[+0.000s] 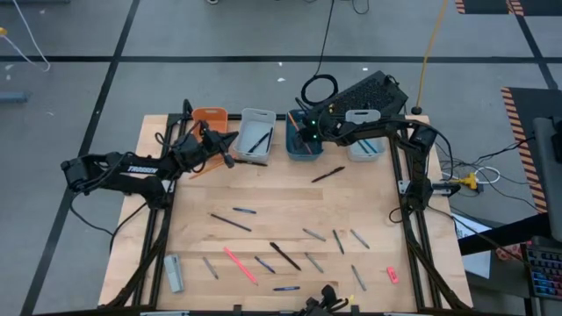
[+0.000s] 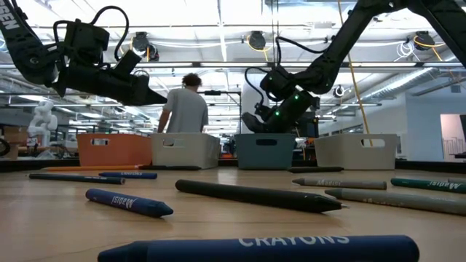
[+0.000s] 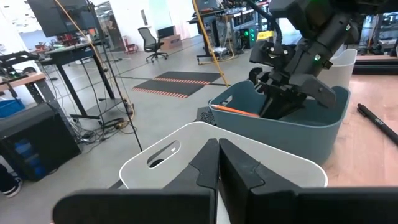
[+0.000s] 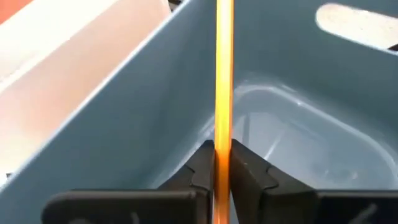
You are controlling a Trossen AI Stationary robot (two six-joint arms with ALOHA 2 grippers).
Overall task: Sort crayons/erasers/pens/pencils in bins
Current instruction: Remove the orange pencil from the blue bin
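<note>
Nearest you in the low view, a dark blue crayon lies across the front of the wooden table, with a black pen and more loose sticks scattered behind it. From above, you can see a pink-red eraser near the table's front right corner, well apart from both arms. Farther back, your left gripper hangs above the near rim of the pale grey-white bin that stands beside the orange bin; its fingers are pressed together with nothing between them. Your right gripper is down inside the teal bin, fingers clamped on an orange pencil that runs straight out from between the pads, its far end rising past the bin's wall. The left wrist view shows that same pencil held slanted over the teal bin. A second pale grey-white bin stands at the right end of the row, under the right arm. Beyond the table, a person stands with their back to you.
</note>
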